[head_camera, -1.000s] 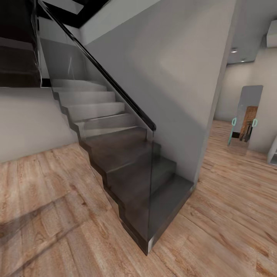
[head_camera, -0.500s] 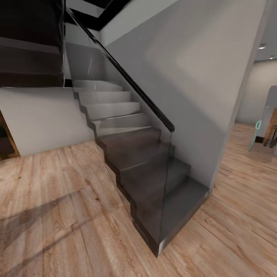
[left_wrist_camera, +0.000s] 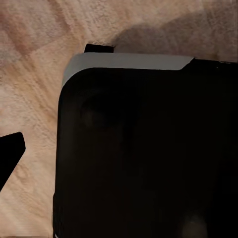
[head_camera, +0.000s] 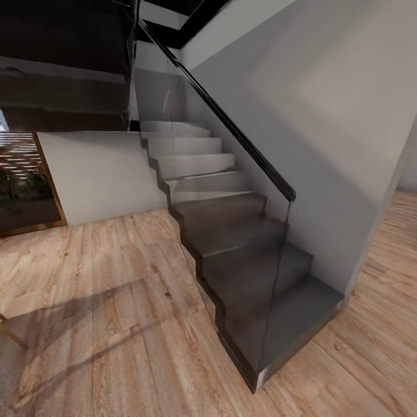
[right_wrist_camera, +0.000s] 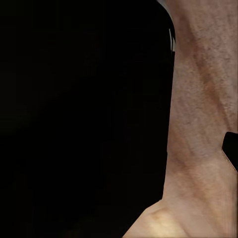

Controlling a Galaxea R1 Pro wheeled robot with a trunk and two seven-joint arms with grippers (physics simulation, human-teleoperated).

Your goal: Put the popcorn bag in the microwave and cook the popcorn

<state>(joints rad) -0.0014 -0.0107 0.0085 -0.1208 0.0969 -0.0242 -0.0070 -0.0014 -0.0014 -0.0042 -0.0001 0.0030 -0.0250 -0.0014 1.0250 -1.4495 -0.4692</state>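
From the head camera, the far left holds a wood-framed glazed opening with slatted light and greenery behind it, set against a pale grey wall. Along the left edge, low down, a thin tan leg or rail pokes into the picture over the pale wood floor, which carries a long slanted shadow. To the right of that wall a staircase climbs away toward the upper left: its lower treads are dark grey, its upper ones light grey. A clear glass balustrade stands along the stairs' near side, capped by a black handrail running diagonally. Further right a broad grey wall closes the stairwell, and the wood floor continues past its corner at the far right. The popcorn bag, microwave and countertop are nowhere among these surroundings. In the left wrist camera, a large black rounded body with a pale grey rim lies over the wood floor, with a dark pointed tip at one edge; whether that claw is released or clenched cannot be told. The right wrist camera gives a black mass beside wood floor, and its claw's state cannot be told either.
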